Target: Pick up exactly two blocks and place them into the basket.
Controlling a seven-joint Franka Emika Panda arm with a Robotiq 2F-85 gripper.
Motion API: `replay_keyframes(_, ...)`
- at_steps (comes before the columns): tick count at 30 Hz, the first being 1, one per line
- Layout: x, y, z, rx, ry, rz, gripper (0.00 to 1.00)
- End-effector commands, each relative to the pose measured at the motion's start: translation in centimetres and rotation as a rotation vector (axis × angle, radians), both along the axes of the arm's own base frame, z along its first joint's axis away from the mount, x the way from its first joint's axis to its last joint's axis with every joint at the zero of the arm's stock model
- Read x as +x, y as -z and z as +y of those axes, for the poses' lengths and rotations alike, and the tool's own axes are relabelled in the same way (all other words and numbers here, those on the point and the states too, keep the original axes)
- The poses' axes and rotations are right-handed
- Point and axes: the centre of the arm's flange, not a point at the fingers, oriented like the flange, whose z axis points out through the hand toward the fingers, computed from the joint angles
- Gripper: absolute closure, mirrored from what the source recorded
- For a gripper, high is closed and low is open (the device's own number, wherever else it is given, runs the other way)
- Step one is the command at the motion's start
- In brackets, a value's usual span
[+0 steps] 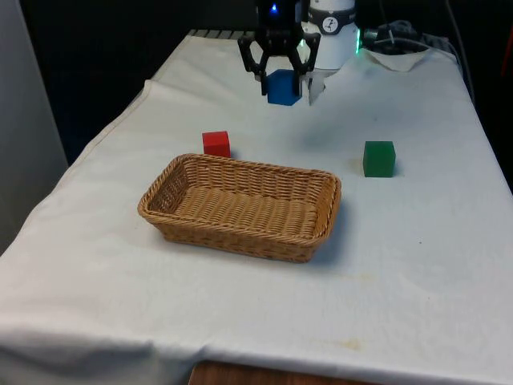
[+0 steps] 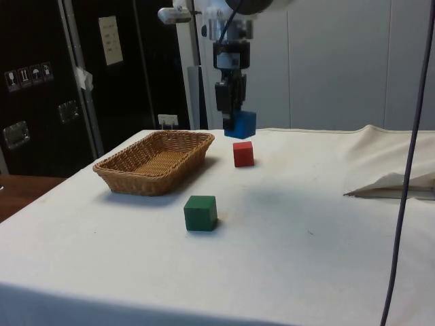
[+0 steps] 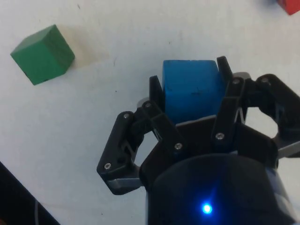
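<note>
Nearest the front camera sits the basket (image 1: 240,207) — an oblong tray of light-brown wicker with low, outward-flaring walls and nothing inside it. It rests on the desk (image 1: 417,273), whose white cloth shows a few faint creases and small marks. In the side view the basket (image 2: 155,161) lies towards the dark cabinets.

Just behind the basket's far rim, towards the front view's left, stands the red block (image 1: 216,143), a small plain cube flat on the cloth, close to the rim but not touching it. The green block (image 1: 379,158) sits at about the same depth towards the front view's right, well apart from the basket and from the red one; it too is a plain cube, a darker green on its shaded faces. In the side view the green block (image 2: 200,212) is the closest thing to the camera, with the red block (image 2: 243,153) beyond it.

Farthest back, the tool (image 1: 283,84) hangs above the desk with its two black fingers clamped on the blue block (image 1: 284,87) — a cube of saturated blue, held clear of the cloth. The wrist view shows the fingers pressed against opposite faces of the blue block (image 3: 192,89), with the green block (image 3: 43,54) on the cloth off to one side.
</note>
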Motion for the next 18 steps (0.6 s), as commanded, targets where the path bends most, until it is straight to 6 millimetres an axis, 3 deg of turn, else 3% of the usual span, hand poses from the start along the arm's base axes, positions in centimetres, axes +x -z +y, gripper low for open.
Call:
replay_keyframes(1,0.3,-0.4,-0.2,0.011,-0.008,0.002,0.88)
replay_keyframes(9,3.1,-1.7,-1.0,0.000,-0.021,-0.003,0.88)
replay_keyframes(18,5.7,-1.8,-1.2,-0.017,-0.034,0.002,0.88)
